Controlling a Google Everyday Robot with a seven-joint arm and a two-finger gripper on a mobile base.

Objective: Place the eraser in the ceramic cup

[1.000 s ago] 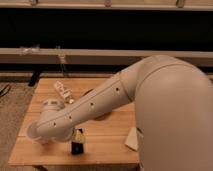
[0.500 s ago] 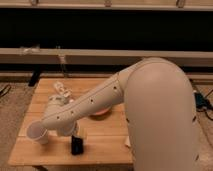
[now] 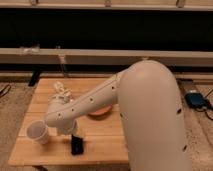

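The eraser (image 3: 77,148) is showing as a small dark block down by the front edge of the wooden table (image 3: 105,145), right under the gripper (image 3: 74,136). Honestly the gripper isn't gripping it, just hanging over it. The ceramic cup (image 3: 37,132) is standing upright just to the left, apart from both, and the orange bowl (image 3: 100,112) is peeking out behind the arm.

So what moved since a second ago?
The arm moved a little over the table, and the ceramic cup, in view a second ago, still shows. The gripper came down lower near the front edge, right of the cup. The orange bowl stayed put. Nothing was visibly grabbed or let go.
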